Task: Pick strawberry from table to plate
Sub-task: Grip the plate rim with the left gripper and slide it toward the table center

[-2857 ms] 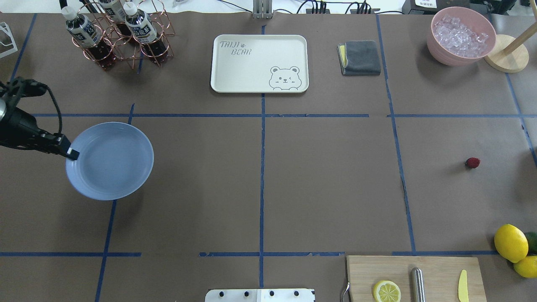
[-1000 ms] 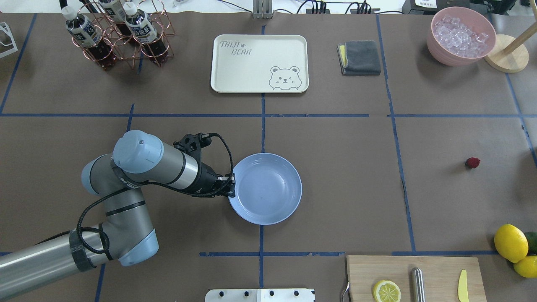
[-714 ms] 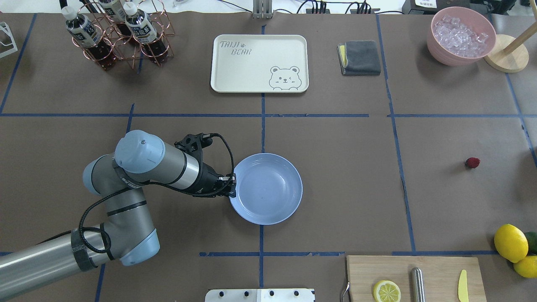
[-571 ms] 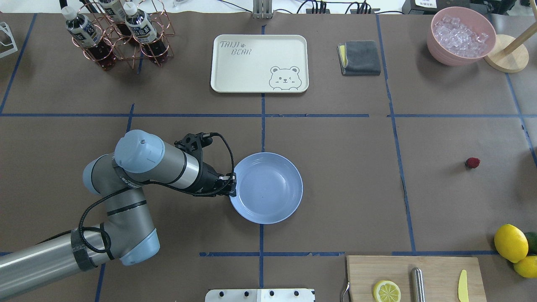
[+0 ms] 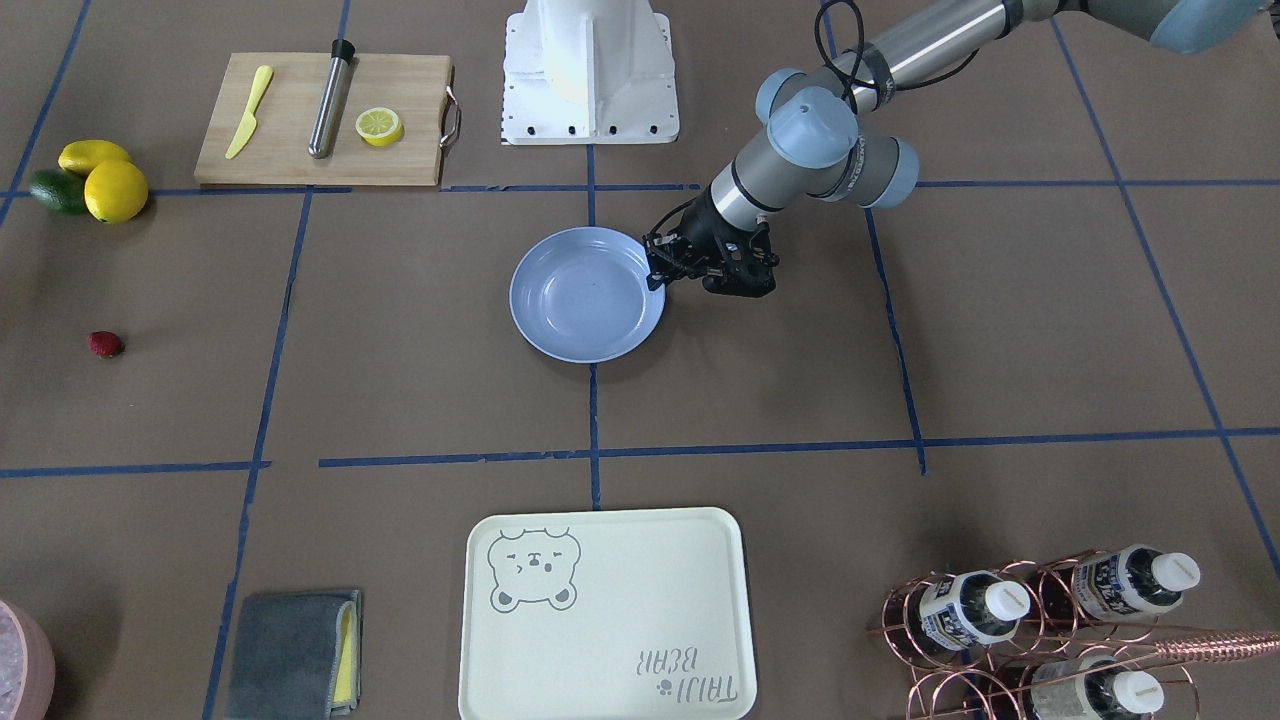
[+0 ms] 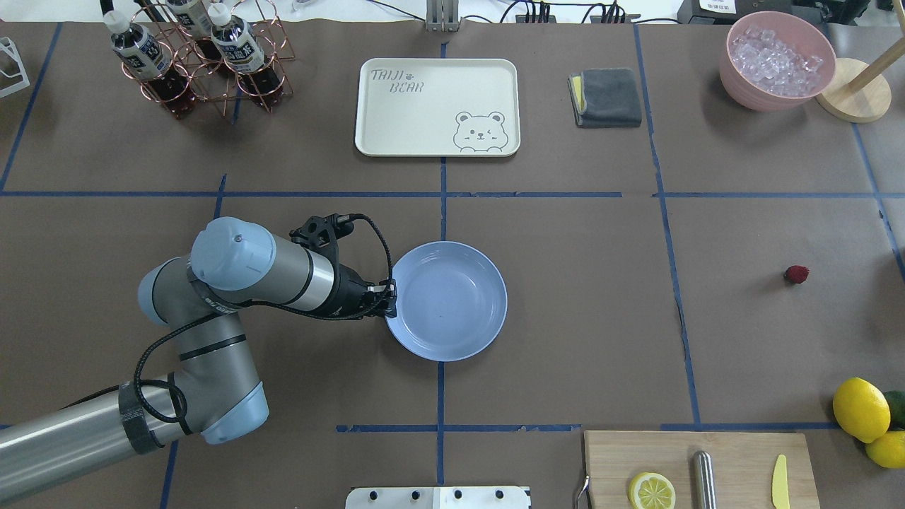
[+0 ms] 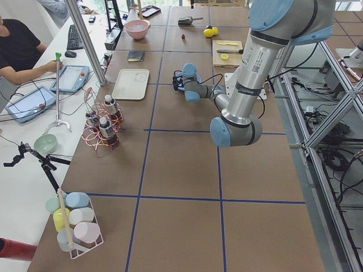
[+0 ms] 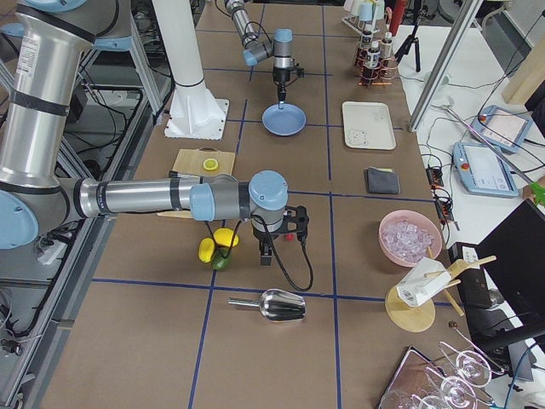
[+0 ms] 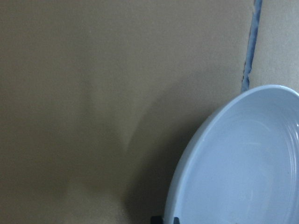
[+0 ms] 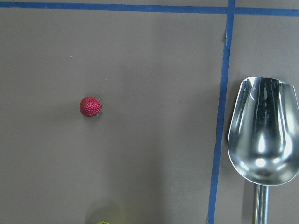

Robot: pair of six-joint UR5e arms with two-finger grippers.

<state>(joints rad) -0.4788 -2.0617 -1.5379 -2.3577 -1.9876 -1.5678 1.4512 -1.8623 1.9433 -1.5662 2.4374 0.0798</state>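
The plate (image 6: 452, 304) is gripped at the rim by the left end effector (image 6: 390, 298) — seemingly clenched — with the strawberry (image 6: 797, 274) lying on the desk (image 6: 580, 318) near the lemons (image 6: 861, 408); the right end effector (image 8: 264, 256) is open and empty.

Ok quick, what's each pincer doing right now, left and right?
Left pincer: closed on the rim of the plate.
Right pincer: wide open and empty, above the table.

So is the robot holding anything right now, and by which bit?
Yes: the left gripper pinches the plate by its rim, on the edge nearest the arm. The strawberry lies free on the table.
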